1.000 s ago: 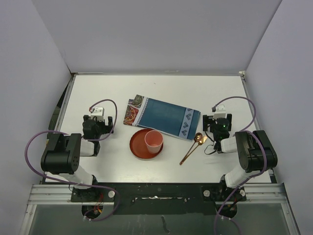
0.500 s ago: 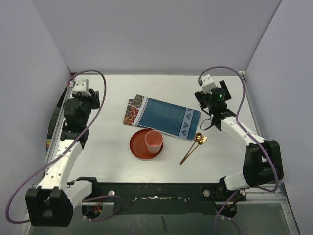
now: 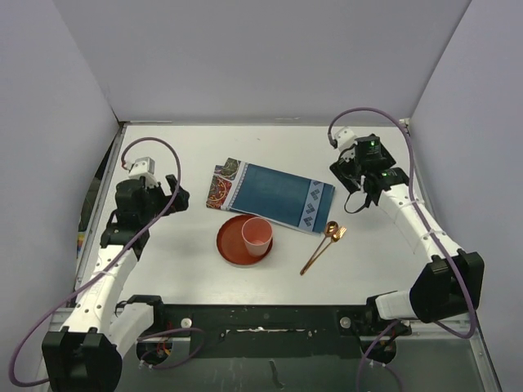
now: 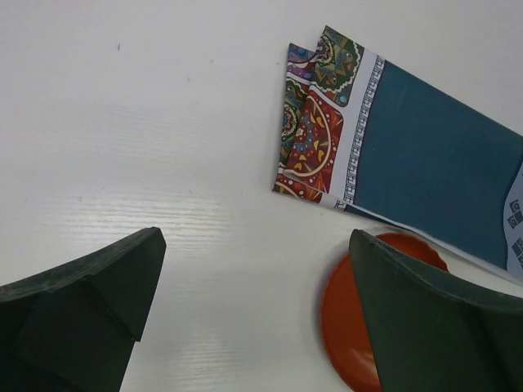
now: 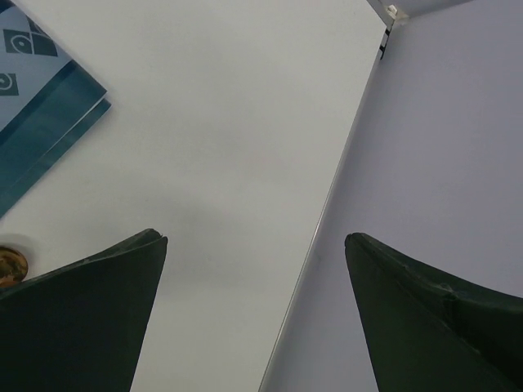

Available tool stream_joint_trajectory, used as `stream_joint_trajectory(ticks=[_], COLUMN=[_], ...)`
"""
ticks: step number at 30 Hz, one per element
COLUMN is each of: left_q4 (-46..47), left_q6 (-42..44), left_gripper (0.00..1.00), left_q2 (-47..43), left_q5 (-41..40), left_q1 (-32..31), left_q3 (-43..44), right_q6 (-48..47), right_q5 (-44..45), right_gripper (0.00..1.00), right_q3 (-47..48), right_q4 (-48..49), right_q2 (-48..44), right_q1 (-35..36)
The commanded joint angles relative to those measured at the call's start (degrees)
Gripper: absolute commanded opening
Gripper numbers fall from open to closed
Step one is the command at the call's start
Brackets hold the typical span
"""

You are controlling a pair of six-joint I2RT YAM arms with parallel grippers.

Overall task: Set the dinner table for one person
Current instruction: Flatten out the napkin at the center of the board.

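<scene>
The white dinner table point(image 3: 196, 151) carries a teal placemat point(image 3: 274, 194) with patterned ends, lying slanted at the centre. In front of it a pink cup point(image 3: 257, 235) stands on a red plate point(image 3: 233, 245). A copper spoon and fork point(image 3: 321, 247) lie to the plate's right. My left gripper point(image 3: 178, 198) hovers open left of the placemat; in its wrist view the left gripper point(image 4: 255, 238) frames bare table, with the placemat point(image 4: 433, 171) and plate point(image 4: 351, 327) to the right. My right gripper point(image 3: 364, 189) hovers open beyond the placemat's right end; the right gripper point(image 5: 255, 238) holds nothing.
Grey walls point(image 3: 245, 57) enclose the table on three sides. The table's metal right edge point(image 5: 327, 220) runs close beside the right gripper. A placemat corner point(image 5: 41, 122) and a bit of the copper cutlery point(image 5: 10, 264) show at the left of the right wrist view.
Both arms have unfolded from near their bases. The left swung out to the far left, then came in toward the placemat. The right reached to the far right. The tableware has not moved.
</scene>
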Motion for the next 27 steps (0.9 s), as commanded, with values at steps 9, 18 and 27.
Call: stream_joint_trajectory(ticks=[9,18,27], left_q4=[-13.21,-12.01,-8.57], left_q6=[-8.03,-8.96,-6.03], left_gripper=[0.98,0.98,0.98], left_q2=[8.77,28.16,61.66], left_q5=[-3.39,-7.02,-10.88], left_q1=[-0.54,-4.06,-3.05], left_q3=[8.79,21.98,64.44], right_q6=[0.93,-11.41,-1.21], right_q5=[-0.72,0.34,-2.62], right_gripper=[0.98,0.98,0.98], right_q3=[14.47,9.19,33.74], right_q4=[-32.89,-31.41,-42.03], right_q2=[-5.70,-7.69,17.04], right_q1=[0.68,1.13,3.71])
